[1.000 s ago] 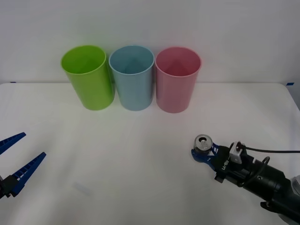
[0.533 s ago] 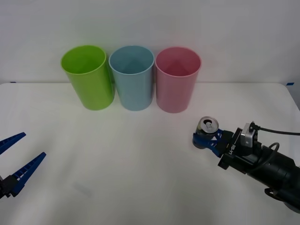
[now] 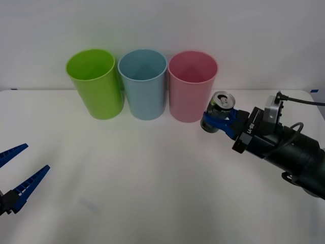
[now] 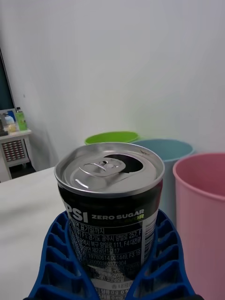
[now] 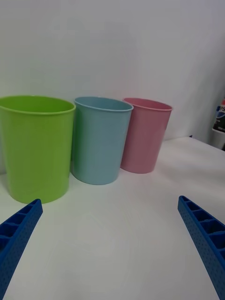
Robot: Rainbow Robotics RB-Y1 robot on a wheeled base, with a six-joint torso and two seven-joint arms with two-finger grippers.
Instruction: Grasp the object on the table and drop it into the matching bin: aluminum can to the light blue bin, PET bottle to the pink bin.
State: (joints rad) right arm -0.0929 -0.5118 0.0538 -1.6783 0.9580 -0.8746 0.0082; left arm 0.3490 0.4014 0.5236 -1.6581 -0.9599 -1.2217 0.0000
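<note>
My right gripper (image 3: 216, 120) is shut on the aluminum can (image 3: 220, 108), a small can with a silver pull-tab top and dark printed sides, and holds it upright above the table (image 3: 152, 173), just right of the pink bin (image 3: 192, 94). In the right wrist view the can (image 4: 110, 206) sits between blue ribbed fingers (image 4: 58, 258), with the light blue bin (image 4: 171, 152) and the pink bin (image 4: 201, 211) behind it. The light blue bin (image 3: 144, 84) stands between the pink bin and a lime green one. My left gripper (image 3: 16, 175) hangs open at the table's near left.
A lime green bin (image 3: 95, 84) stands left of the light blue one; all three line the back of the table against a white wall. The left wrist view shows the same row: green (image 5: 35, 145), light blue (image 5: 101, 138), pink (image 5: 145, 133).
My right gripper has lifted the can off the table and carried it up and back toward the pink bin. The left arm has stayed still.
</note>
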